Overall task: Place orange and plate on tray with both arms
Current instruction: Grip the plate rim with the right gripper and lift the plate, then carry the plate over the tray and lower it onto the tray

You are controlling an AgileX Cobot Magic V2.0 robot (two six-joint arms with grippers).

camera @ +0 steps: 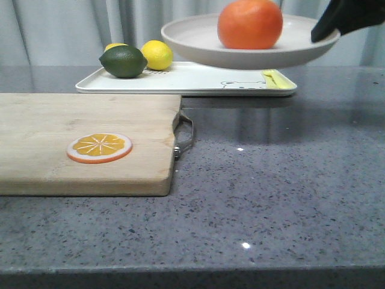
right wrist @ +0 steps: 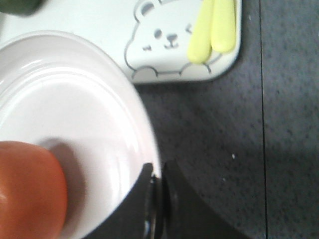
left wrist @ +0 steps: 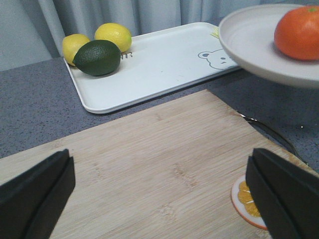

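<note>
The orange (camera: 250, 24) lies inside the off-white plate (camera: 198, 37), which hangs in the air over the countertop in front of the white tray (camera: 198, 81). My right gripper (camera: 325, 30) is shut on the plate's right rim (right wrist: 149, 144); the orange (right wrist: 30, 189) rests in the middle of the plate. The tray's bear drawing (right wrist: 159, 37) and yellow mark (right wrist: 212, 27) lie behind the plate. My left gripper (left wrist: 159, 191) is open and empty, low over the wooden cutting board (left wrist: 159, 159); it does not show in the front view. The left wrist view also holds the plate (left wrist: 249, 45), the orange (left wrist: 299, 32) and the tray (left wrist: 159, 64).
On the tray's left end sit a dark green avocado (camera: 123, 61) and two lemons (camera: 157, 55). A flat orange slice disc (camera: 99, 147) lies on the cutting board (camera: 84, 174), which has a metal handle (camera: 184, 135) on its right side. Grey speckled countertop (camera: 283, 186) lies right of the board.
</note>
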